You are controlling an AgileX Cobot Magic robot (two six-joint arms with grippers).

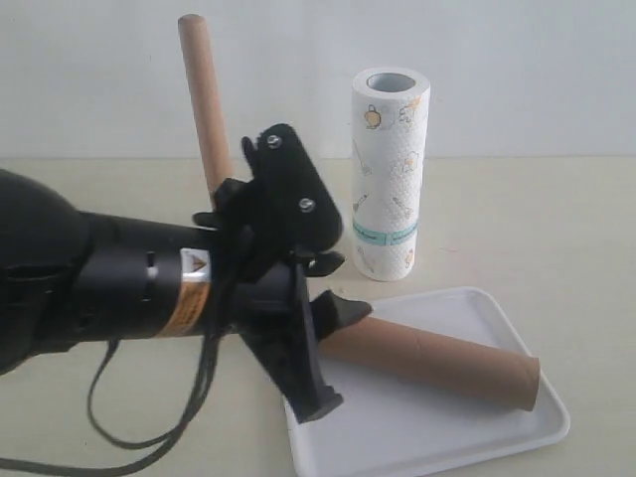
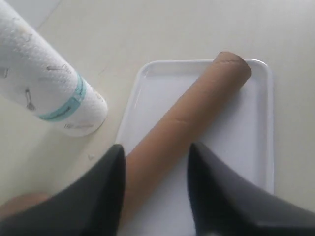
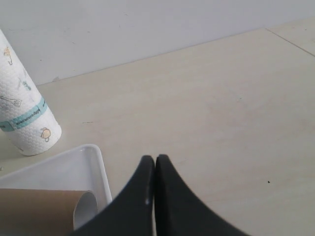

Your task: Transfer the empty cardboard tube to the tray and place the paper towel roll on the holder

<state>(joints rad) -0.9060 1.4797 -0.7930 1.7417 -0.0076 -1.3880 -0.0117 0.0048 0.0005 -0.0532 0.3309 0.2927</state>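
The brown cardboard tube lies flat and slantwise on the white tray. My left gripper is open and is above the tube's near end; both fingers are clear of the tube. The paper towel roll stands upright on the table just behind the tray. Only the holder's dowel rises behind my left arm, which hides its base. My right gripper is shut on nothing, beside the tray and the tube's open end.
The black left arm and its cable fill the left front of the table. A pale wall runs along the back. Bare table lies to the right of the tray and the roll.
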